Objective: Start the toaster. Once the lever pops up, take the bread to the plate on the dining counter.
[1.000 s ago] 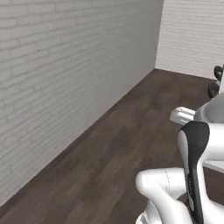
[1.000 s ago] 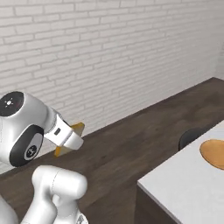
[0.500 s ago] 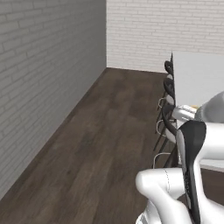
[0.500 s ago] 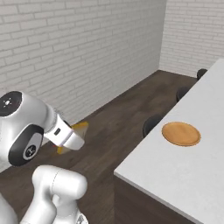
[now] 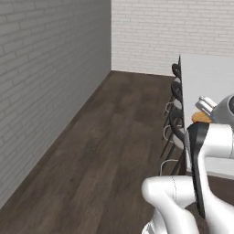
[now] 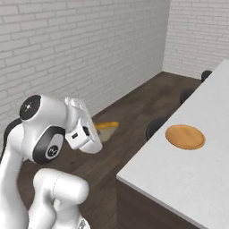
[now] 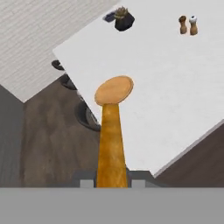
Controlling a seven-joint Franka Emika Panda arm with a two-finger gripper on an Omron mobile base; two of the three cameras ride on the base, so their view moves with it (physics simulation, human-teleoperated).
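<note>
End effector (image 7: 112, 183): clamping the thin tan-yellow slice of bread (image 7: 111, 146) edge-on between its fingertips, hanging out over the dark wood floor (image 5: 114, 137).
Bread: sticking forward from the end effector, pointing toward the plate, not yet over the tabletop in the right base view (image 6: 106, 130).
Plate: the flat round orange-brown plate (image 6: 185, 136) is lying near the edge of the long light grey-white tabletop (image 6: 197, 174), apart from the bread.
Chairs: dark chairs (image 5: 176, 112) are lining the tabletop's side.
Far end: two small shakers (image 7: 188, 25) and a dark potted plant (image 7: 124, 19) are standing there.
</note>
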